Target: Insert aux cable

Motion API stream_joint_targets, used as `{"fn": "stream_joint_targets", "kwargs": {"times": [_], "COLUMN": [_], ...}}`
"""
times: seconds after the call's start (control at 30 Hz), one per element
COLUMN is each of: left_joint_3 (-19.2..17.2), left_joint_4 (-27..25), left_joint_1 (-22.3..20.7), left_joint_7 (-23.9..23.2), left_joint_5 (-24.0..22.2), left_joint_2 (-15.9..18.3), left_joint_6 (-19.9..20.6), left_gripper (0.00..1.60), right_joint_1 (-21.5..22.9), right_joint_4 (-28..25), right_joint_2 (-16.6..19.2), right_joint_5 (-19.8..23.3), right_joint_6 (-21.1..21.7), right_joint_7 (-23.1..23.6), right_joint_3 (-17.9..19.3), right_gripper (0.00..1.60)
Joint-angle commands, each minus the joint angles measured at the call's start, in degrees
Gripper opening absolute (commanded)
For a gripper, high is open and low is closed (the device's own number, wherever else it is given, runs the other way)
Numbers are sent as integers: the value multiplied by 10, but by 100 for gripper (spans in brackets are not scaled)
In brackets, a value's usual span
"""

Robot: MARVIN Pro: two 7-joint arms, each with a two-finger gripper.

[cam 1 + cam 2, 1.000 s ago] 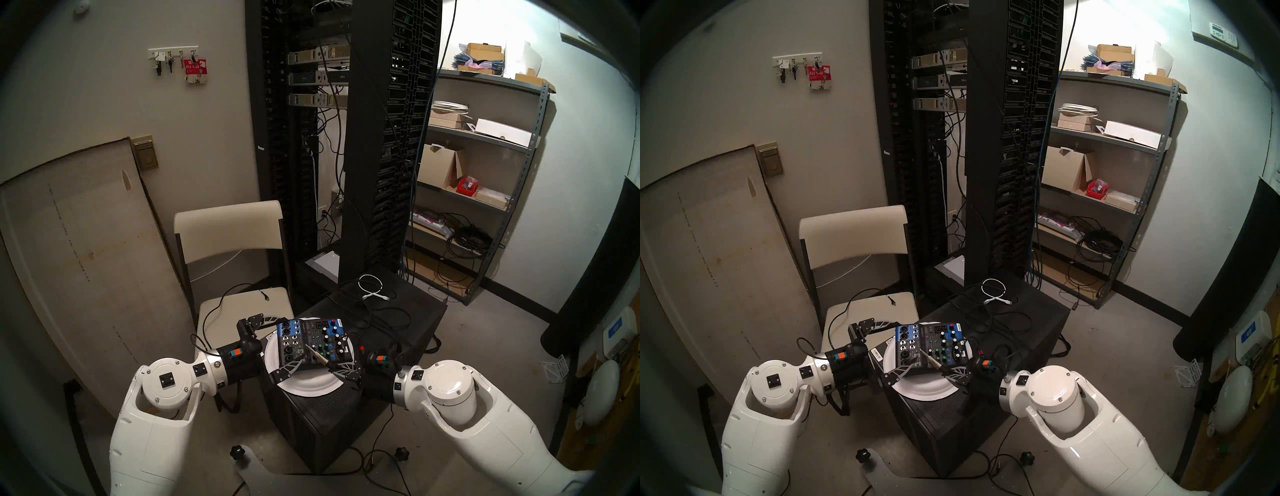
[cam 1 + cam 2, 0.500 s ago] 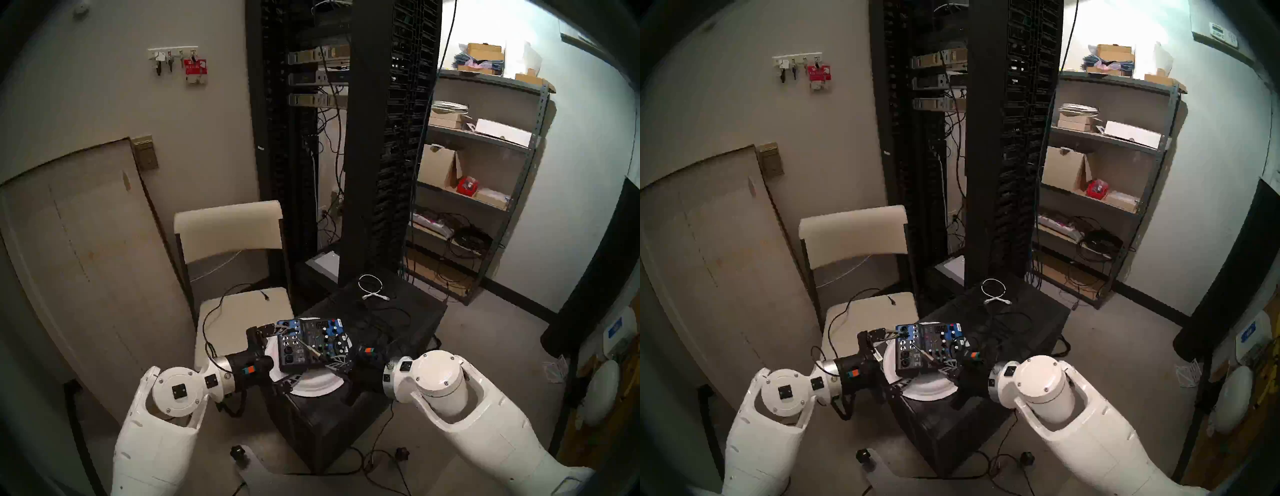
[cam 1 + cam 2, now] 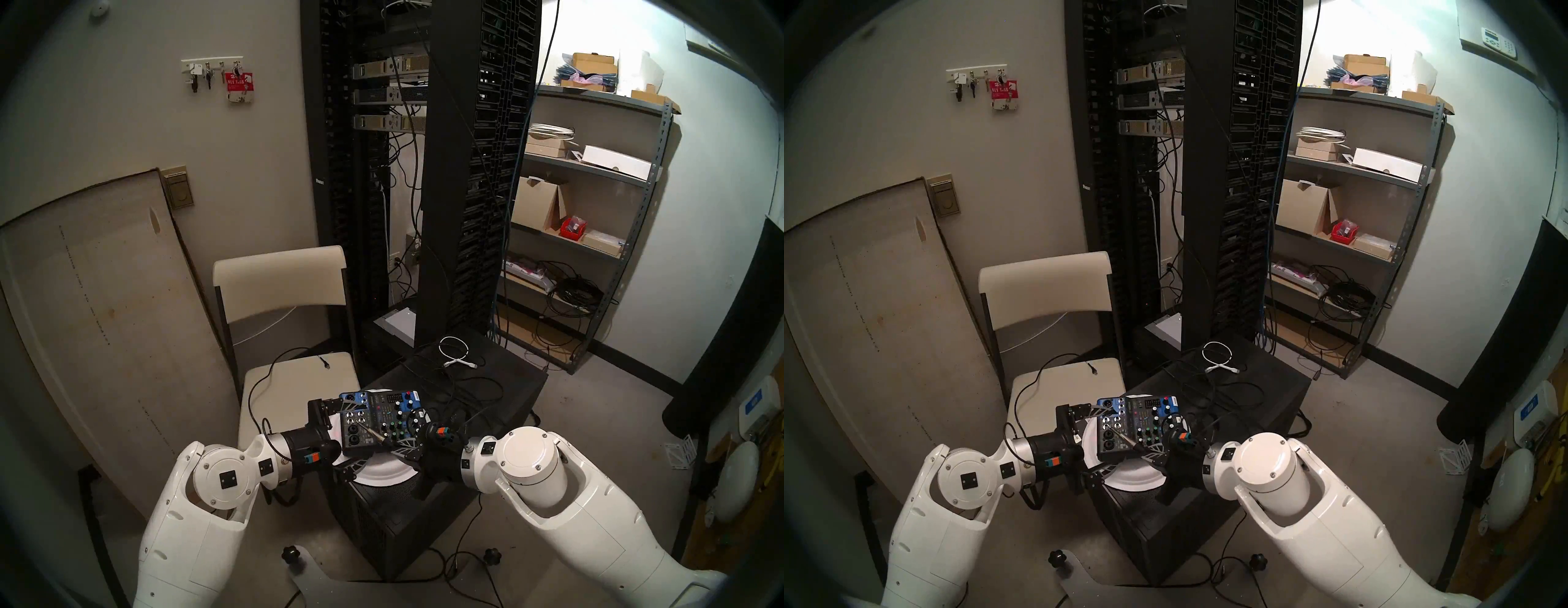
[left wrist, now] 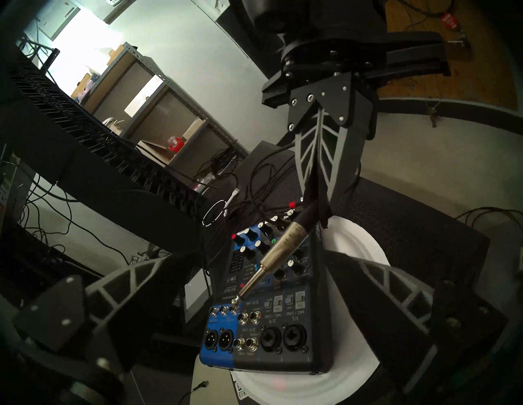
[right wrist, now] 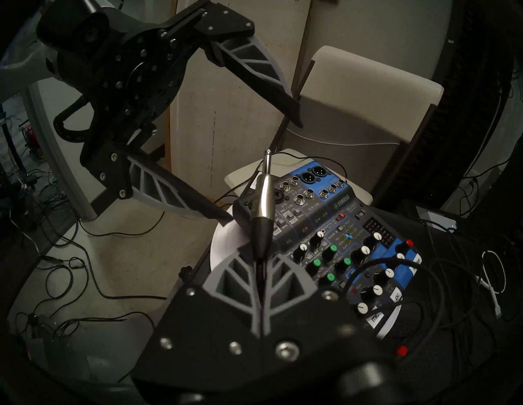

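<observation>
Plug over the mixer (image 4: 278,316)
My right gripper (image 5: 261,264) pinches the aux cable (image 4: 278,247) behind its stiff, slick barrel; left gripper (image 5: 254,158) jaws gape empty. Thin lead flexes, so I'd hold nearer the barrel.

Mixer (image 3: 382,420) on plate (image 3: 388,469) — chair (image 3: 292,373) left.

The mixer (image 5: 334,232) carries the brand YAMAHA and the model MG06X in white on its dark panel, with jack labels 1/L, 2/R, 3/4 and 5/6 LINE (the left wrist view shows the same print upside down). White tape tags (image 5: 396,295) at its near edge read "mic", "pc" and "master". A red tag (image 3: 239,84) on the wall key rack reads "KEY TAGS"; smaller print elsewhere is too blurred to read.
</observation>
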Motion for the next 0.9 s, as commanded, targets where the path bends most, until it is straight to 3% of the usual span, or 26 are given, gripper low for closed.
{"fn": "stream_joint_targets", "kwargs": {"times": [0.0, 0.1, 0.27, 0.3, 0.37, 0.4, 0.77, 0.87], "left_joint_3": [12, 17, 26, 27, 29, 30, 29, 29], "left_joint_4": [-7, -6, -2, 0, -1, -1, 1, 2], "left_joint_1": [-6, -7, -12, -12, -13, -13, -7, -7], "left_joint_7": [8, 9, 12, 13, 12, 14, 27, 32], "left_joint_5": [19, 28, 46, 48, 57, 61, 91, 97], "left_joint_2": [-1, -1, 0, 0, 2, 2, 8, 10], "left_joint_6": [-8, -10, -13, -13, -12, -12, -23, -27], "left_gripper": [127, 127, 110, 98, 92, 80, 75, 68], "right_joint_1": [13, 14, 18, 18, 19, 20, 23, 24], "right_joint_4": [-13, -14, -13, -13, -13, -13, -12, -13], "right_joint_2": [-16, -16, -18, -18, -19, -19, -19, -18], "right_joint_5": [-1, -3, -5, -5, -5, -5, -4, -3], "right_joint_6": [-4, -3, -1, 0, 1, 1, 2, 4], "right_joint_7": [-5, -3, -2, -2, -2, -2, 4, 7], "right_joint_3": [-3, -6, -10, -11, -11, -12, -18, -19], "right_gripper": [0, 0, 0, 0, 0, 0, 0, 0]}}
